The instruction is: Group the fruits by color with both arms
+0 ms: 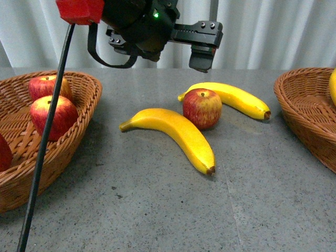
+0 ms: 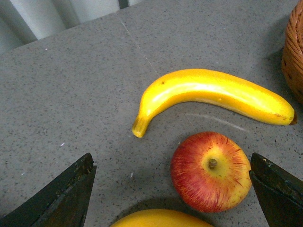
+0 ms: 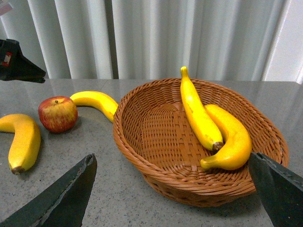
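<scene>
Apples [image 1: 52, 115] fill the left basket [image 1: 84, 131] (a third red shape is cut off at the edge). One apple [image 1: 202, 107] lies mid-table between two bananas [image 1: 176, 134]. Left claw [image 2: 171, 160] hovers over it, jaws wide and empty. Next up: drop and close! Right claw [image 3: 170, 158], also spread, hangs by the banana basket [image 3: 142, 142]; only its tips show.

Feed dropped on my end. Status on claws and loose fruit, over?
Left claw open, above the apple. Right claw open, empty, facing the right basket. Apple on table between near banana and far banana, both close.
</scene>
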`<move>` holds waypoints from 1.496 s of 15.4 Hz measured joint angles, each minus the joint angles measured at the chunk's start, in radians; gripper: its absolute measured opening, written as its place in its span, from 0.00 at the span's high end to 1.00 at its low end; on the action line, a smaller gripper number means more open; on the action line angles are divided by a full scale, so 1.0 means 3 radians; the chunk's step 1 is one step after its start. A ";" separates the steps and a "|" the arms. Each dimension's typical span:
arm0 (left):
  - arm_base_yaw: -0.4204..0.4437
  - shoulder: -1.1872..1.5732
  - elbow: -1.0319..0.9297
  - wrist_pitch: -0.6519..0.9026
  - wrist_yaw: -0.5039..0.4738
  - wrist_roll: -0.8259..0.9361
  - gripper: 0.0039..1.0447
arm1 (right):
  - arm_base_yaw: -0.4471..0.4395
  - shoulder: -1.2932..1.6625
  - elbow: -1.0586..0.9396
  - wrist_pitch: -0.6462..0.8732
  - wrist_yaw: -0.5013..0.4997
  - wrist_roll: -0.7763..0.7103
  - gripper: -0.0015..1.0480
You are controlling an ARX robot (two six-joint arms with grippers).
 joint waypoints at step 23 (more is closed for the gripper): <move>-0.0083 0.0637 0.0281 -0.0123 0.0331 0.0512 0.31 | 0.0000 0.0000 -0.0001 0.0000 0.0000 0.0000 0.06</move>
